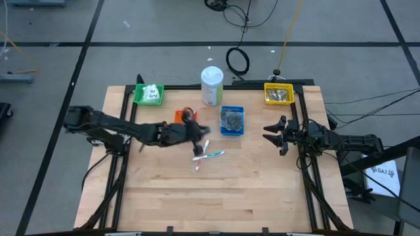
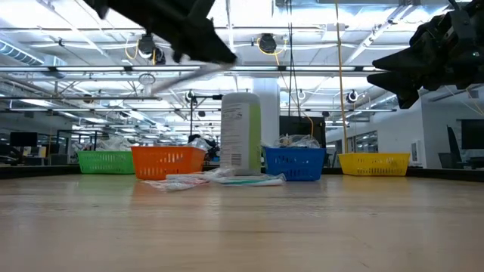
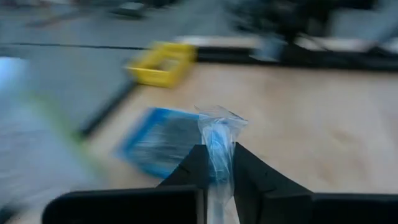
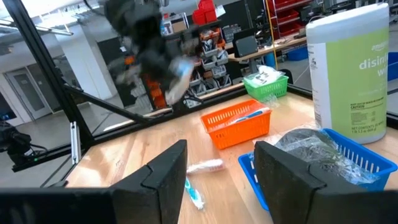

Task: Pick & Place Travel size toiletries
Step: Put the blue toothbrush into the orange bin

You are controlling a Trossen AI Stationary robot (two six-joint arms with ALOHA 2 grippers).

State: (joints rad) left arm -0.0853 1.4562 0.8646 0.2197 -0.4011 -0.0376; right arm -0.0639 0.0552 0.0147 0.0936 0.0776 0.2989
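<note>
My left gripper hangs above the table's middle, near the orange tray, shut on a clear plastic sachet with something blue inside. Two more sachets lie flat on the wood just near of it, and they also show in the low view. My right gripper waits open and raised by the table's right side. The right wrist view shows dark grey puffs filling the blue tray. My left gripper pinches the clear sachet between its two fingers, and the sachet's crumpled end sticks out past the fingertips. The sachet is lifted clear of the table, seen as a pale streak under the raised arm in the low view.
Along the far side stand a green tray, a tall white bottle with a green label, the blue tray and a yellow tray. Bare wood fills the near half of the table.
</note>
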